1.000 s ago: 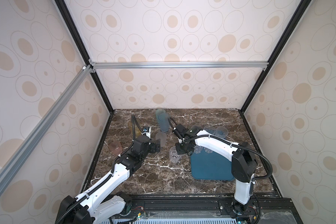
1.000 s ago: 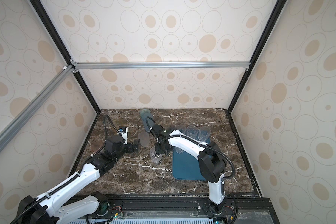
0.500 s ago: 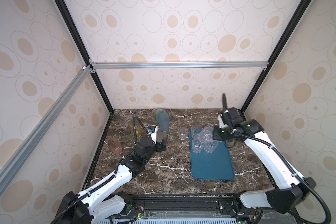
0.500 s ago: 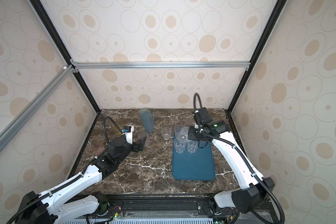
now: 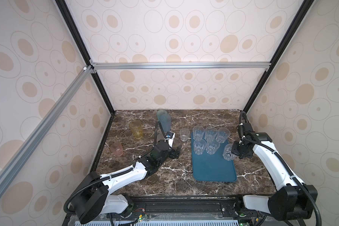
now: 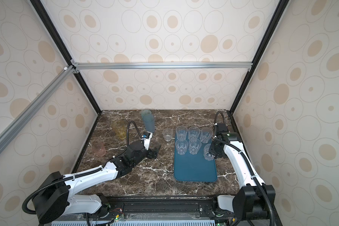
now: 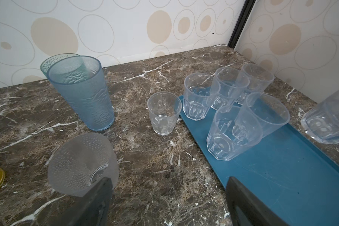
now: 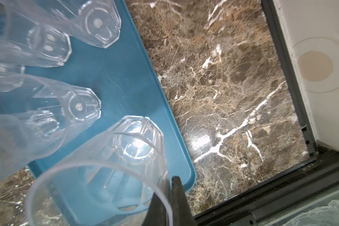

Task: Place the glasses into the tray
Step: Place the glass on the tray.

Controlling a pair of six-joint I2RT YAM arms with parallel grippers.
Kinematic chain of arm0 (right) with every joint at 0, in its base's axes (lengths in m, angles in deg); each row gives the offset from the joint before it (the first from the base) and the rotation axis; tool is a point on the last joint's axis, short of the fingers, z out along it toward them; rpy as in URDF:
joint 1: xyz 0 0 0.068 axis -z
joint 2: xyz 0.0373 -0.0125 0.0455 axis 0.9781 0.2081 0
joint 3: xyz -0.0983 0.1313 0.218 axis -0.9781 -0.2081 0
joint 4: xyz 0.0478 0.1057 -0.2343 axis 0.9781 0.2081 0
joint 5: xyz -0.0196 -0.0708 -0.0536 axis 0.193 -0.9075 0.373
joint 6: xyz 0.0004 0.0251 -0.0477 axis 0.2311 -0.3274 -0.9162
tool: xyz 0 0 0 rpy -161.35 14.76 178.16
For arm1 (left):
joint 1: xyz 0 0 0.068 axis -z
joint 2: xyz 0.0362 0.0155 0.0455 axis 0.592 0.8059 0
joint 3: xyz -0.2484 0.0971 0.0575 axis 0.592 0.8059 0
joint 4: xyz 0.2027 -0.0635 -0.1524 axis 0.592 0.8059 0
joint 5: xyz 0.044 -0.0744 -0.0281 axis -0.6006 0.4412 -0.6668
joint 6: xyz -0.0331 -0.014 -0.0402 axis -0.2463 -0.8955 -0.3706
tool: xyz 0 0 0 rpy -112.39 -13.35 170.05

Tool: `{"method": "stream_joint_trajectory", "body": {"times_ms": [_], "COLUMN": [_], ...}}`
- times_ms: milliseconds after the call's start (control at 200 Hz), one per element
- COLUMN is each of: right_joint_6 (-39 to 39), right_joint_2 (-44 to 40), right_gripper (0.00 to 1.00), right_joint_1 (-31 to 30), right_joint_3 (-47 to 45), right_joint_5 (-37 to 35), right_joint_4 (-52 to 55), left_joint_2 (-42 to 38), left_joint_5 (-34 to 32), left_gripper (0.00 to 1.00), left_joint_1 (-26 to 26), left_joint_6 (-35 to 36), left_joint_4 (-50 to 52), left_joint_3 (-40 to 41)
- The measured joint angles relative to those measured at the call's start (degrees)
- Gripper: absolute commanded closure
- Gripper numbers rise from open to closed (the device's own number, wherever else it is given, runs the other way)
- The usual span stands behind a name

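The dark teal tray (image 5: 213, 170) (image 6: 196, 172) lies right of centre with several clear faceted glasses (image 5: 200, 146) standing at its far end. My right gripper (image 8: 169, 187) (image 5: 235, 151) is shut on the rim of another clear faceted glass (image 8: 106, 166) (image 5: 228, 152) (image 6: 208, 152), held tilted just above the tray's right rim (image 8: 164, 109). My left gripper (image 7: 169, 182) (image 5: 177, 151) (image 6: 156, 150) stands open over bare marble left of the tray. A frosted glass (image 7: 82, 162) sits just outside one of its fingers.
On the marble stand a small clear glass (image 5: 184, 134) (image 7: 164, 113) by the tray's far left corner, two tall teal-blue glasses (image 5: 164, 122) (image 7: 82, 94) at the back, an amber glass (image 5: 136, 129) and a pinkish glass (image 5: 116, 149) at the left. Walls enclose three sides.
My right arm swung from left of the tray across its far end to its right rim, carrying the clear glass. My left gripper shifted right, toward the tray, and narrowed slightly.
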Motion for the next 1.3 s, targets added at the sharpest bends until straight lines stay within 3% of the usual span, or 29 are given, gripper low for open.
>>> {"method": "stream_joint_trajectory", "body": {"times_ms": [375, 885, 1300], "right_joint_6": [0.22, -1.86, -3.10], "right_joint_2": [4.02, 5.51, 7.82], "right_gripper": [1.00, 0.99, 1.00], "right_joint_1": [0.04, 0.04, 0.02], "right_joint_3": [-0.50, 0.76, 5.03], "right_joint_5": [1.86, 6.34, 5.99], "right_joint_4": [-6.01, -3.10, -1.27], "left_joint_2": [4.11, 0.98, 3.30], "left_joint_5": [-0.55, -7.08, -7.45], "left_gripper": [0.10, 0.06, 0.06], "left_joint_1": [1.33, 1.97, 1.97], "left_joint_6": [-1.81, -0.09, 3.08], "left_joint_4": [1.38, 1.42, -1.60], "left_joint_3": [-1.95, -1.36, -0.07]}}
